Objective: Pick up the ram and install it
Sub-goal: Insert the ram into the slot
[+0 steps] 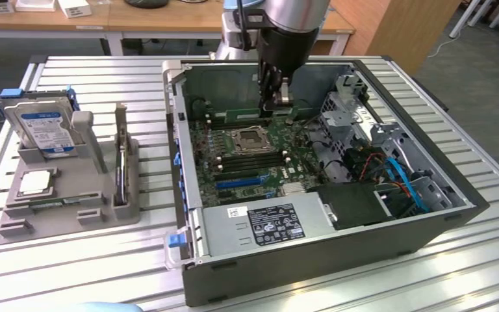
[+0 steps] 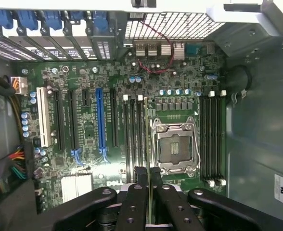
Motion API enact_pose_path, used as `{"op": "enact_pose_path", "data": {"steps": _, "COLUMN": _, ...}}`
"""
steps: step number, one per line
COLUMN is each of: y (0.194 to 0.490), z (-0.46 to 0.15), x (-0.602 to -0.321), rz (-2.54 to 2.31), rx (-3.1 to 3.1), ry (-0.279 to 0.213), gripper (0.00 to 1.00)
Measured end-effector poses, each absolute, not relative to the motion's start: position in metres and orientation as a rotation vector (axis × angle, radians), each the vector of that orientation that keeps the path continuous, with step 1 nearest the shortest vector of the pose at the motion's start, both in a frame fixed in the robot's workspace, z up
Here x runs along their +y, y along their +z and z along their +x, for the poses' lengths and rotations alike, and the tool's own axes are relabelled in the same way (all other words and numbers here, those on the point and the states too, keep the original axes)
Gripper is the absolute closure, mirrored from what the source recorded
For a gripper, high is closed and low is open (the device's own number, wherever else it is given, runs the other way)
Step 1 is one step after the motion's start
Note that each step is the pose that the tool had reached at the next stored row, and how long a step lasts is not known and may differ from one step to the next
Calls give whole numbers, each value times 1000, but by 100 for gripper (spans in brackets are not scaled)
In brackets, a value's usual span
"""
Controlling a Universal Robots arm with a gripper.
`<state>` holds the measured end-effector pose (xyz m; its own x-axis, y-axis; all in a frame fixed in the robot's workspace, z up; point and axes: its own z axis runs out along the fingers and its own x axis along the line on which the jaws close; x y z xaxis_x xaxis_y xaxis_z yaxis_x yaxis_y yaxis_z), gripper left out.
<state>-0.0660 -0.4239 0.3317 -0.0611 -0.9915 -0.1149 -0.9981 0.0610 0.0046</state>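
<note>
Now gripper (image 2: 147, 171) pinches ram (image 2: 147, 154) edge-on over mobo (image 2: 83, 125), case wall (image 1: 223, 81) near.

Slatted aluminium table (image 1: 76, 273); grey plastic holder (image 1: 67, 221) carrying blue-labelled silver hard drive (image 1: 43, 127), upright, and square silver CPU chip (image 1: 36, 183), flat; open black computer case (image 1: 319, 263), green motherboard (image 1: 223, 162) inside.

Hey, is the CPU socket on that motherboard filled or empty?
Empty: the CPU socket shows a dark, bare recess inside its metal frame, with no silver chip seated.
</note>
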Motion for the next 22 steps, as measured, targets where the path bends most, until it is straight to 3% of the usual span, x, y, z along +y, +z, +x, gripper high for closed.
{"op": "enact_pose_path", "data": {"steps": 22, "y": 292, "z": -66, "x": -424, "rz": -2095, "rx": 2228, "ry": 126, "gripper": 86}}
